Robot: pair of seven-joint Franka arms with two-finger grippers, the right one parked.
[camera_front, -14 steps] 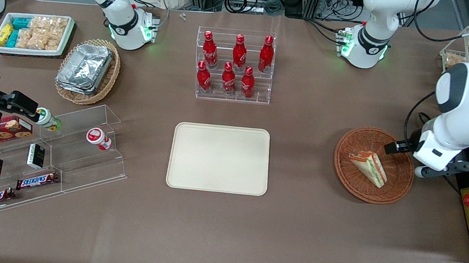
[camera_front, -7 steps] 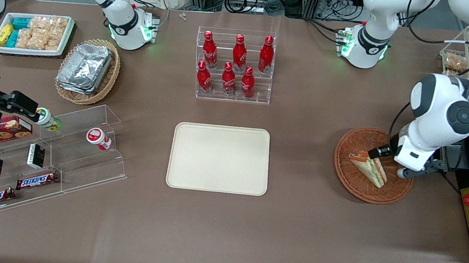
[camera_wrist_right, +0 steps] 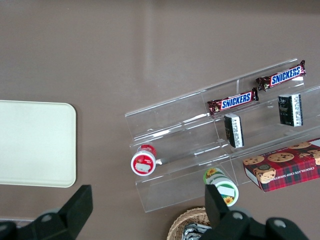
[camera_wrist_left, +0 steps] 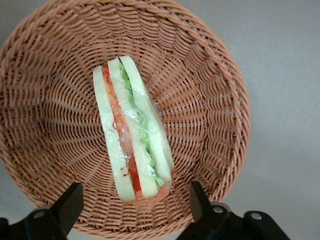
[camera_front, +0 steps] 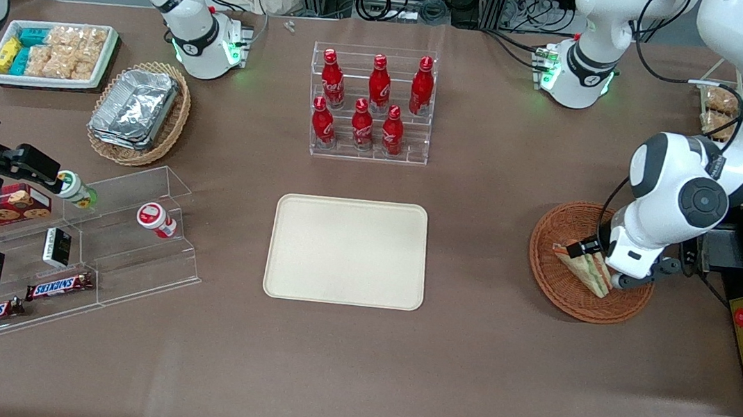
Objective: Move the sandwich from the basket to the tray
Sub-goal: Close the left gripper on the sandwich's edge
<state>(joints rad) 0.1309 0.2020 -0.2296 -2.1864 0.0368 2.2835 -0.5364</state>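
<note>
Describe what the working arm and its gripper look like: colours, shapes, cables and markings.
The left arm is glossy white with rounded segments, dark grey round joint caps and a black band near its base. Black cables run along it. Green lights glow on its base. Its gripper, over the basket with the sandwich, has two wedge-shaped black fingers on a black body with screws, spread apart.

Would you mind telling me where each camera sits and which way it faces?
Front view: high, facing the robots; shows the whole table, both arms, tray.
Left wrist view: on the working arm, looking down at the sandwich in the basket; open gripper fingertips show.
Right wrist view: on the parked arm, looking down at the snack shelves.
Front and left wrist views share sandwich and basket.
</note>
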